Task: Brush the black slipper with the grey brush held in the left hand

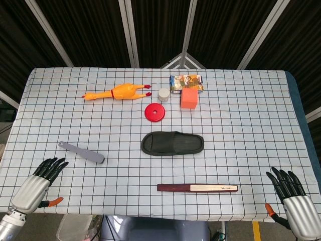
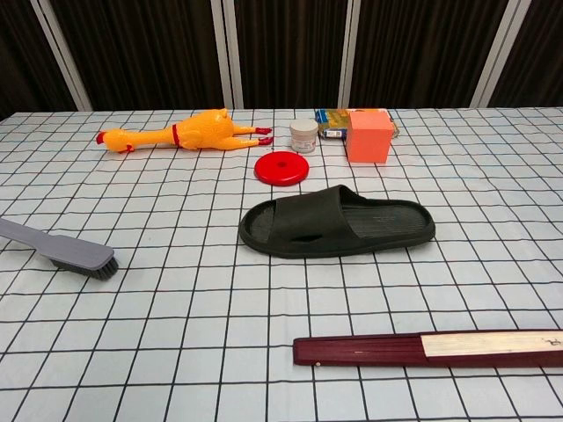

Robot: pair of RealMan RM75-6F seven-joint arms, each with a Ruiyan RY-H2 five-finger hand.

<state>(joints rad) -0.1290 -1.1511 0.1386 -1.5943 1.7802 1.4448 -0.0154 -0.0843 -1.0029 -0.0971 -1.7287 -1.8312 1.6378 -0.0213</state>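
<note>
The left hand [image 1: 47, 170], fingers apart and holding nothing, should reach for the grey brush [image 1: 83, 152] by its long handle, bristles down, before sweeping the black slipper [image 1: 172, 143].

Rubber chicken [image 1: 117, 92]; red disc [image 1: 155, 112]; folded fan [image 1: 197, 188]

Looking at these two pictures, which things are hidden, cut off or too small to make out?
- Grey brush: chest view, its handle end runs off the left edge.
- Folded fan: chest view, its right end is cut off by the edge.
- Printed box: chest view, mostly hidden behind the orange cube; its print is too small to read in the head view.
- Left hand and right hand: absent from the chest view.
</note>
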